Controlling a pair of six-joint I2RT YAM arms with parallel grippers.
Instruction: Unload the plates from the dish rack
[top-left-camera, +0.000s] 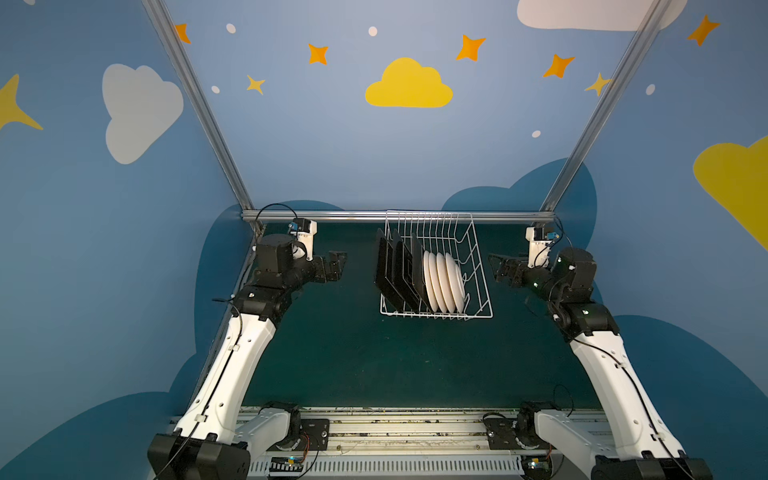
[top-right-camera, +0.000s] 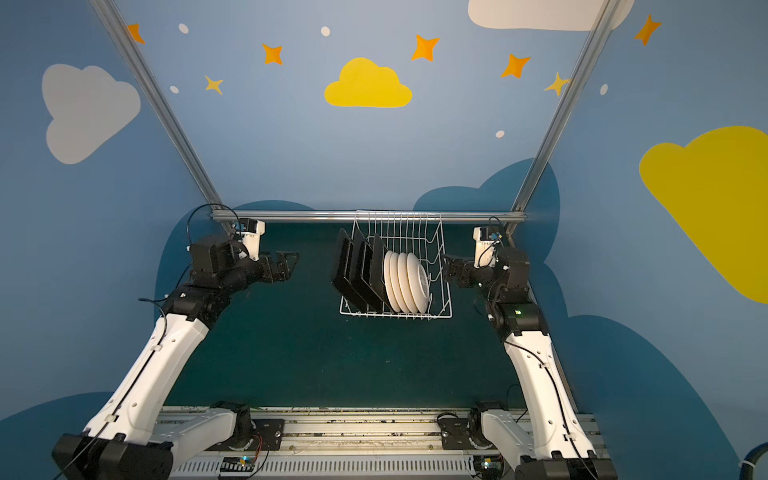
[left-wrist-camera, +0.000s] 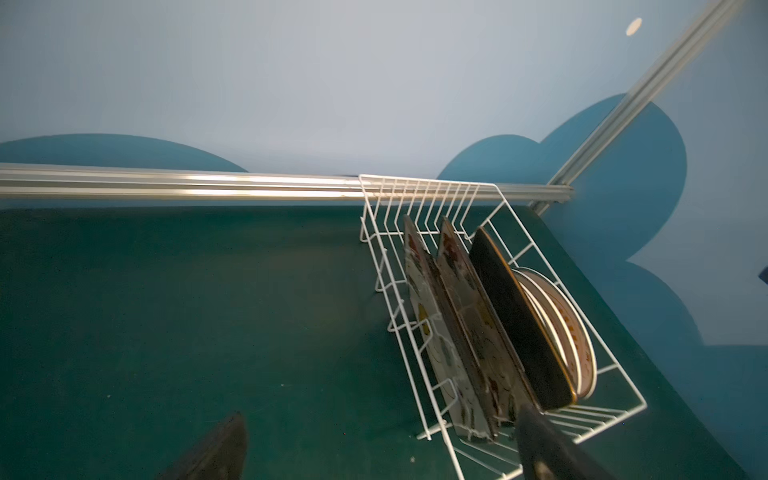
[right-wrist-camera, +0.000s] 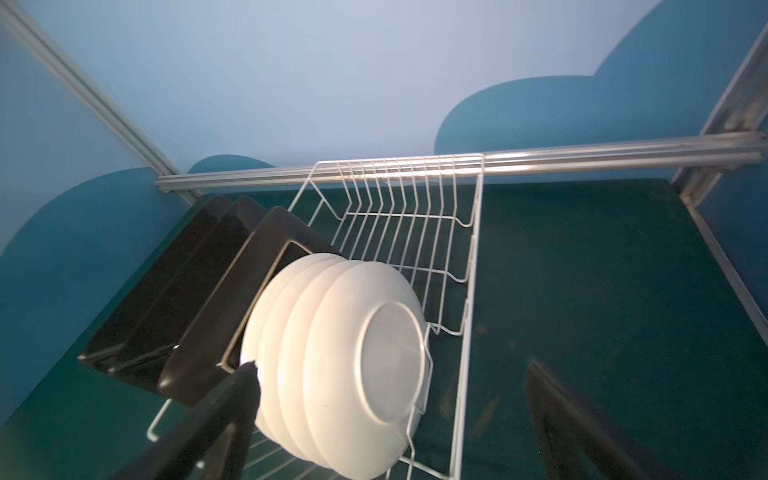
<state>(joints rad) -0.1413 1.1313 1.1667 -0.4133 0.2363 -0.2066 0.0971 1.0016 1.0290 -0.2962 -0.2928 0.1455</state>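
The dish rack (top-left-camera: 475, 257) sits on the green table (top-left-camera: 374, 357) at its far middle, its far end by the aluminium rail (top-left-camera: 332, 215). Inside it the square plates (top-left-camera: 392, 270) stand on edge toward the left side, black backs facing right (the left wrist view shows their flowered faces (left-wrist-camera: 424, 316)). The round white plates (top-left-camera: 444, 282) are nested just to their right. The left gripper (top-left-camera: 337, 266) hovers well left of the rack, jaws apart and empty. The right gripper (top-left-camera: 494, 268) hangs near the rack's right wall, also spread wide and holding nothing.
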